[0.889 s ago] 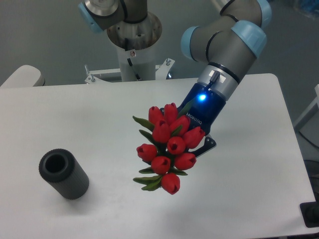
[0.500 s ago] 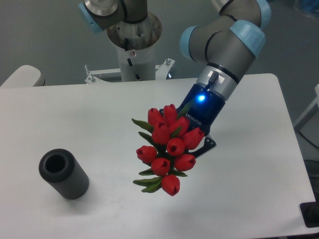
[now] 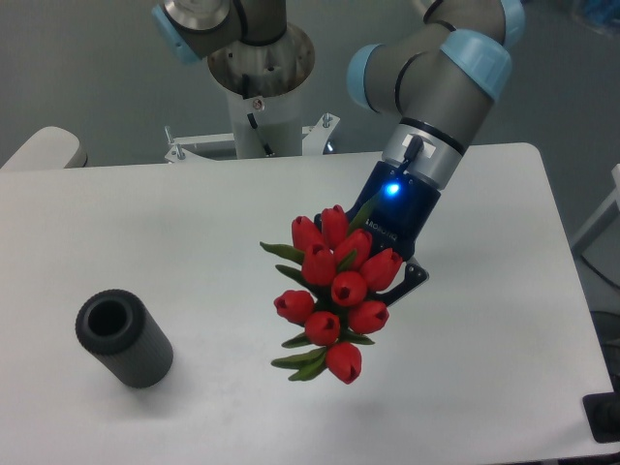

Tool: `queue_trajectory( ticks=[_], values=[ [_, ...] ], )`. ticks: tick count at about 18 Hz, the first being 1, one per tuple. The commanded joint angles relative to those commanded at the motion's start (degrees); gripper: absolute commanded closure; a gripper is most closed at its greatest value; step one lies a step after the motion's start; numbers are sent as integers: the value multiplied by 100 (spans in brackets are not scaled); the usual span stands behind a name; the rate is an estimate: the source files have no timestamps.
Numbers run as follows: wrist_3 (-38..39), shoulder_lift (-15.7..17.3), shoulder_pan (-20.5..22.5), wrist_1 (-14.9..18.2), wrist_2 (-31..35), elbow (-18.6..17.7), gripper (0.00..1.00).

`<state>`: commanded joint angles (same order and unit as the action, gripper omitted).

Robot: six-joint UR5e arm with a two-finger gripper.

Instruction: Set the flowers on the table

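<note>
A broad white bench (image 3: 194,213) with rounded corners and a smooth matte top fills the scene. Resting on it toward the front left is a dark grey ribbed cylinder (image 3: 124,339), its hollow end tilted upward.

You are looking at a robotics lab: a grey arm with pale blue joint caps (image 3: 455,68) bolted beside a bare white tabletop (image 3: 145,223) (plain grey wall behind).

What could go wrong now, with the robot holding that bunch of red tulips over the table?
The flowers hide the gripper, so its hold on the stems cannot be checked; the bunch might slip. Lowered head-first toward the table, the blooms could get crushed. The dark cylinder stands well apart, so hitting it seems unlikely.
</note>
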<state>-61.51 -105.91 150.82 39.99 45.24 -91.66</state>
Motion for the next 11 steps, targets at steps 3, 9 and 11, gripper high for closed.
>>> queue_trajectory(
  ticks=[3,9,11],
  values=[
    [-308,123,-9,18,405,-185,60],
    [-1353,237,-18,61,1161,-457,60],
    [-1784,299,-70,158,1564,-519,60]
  ],
)
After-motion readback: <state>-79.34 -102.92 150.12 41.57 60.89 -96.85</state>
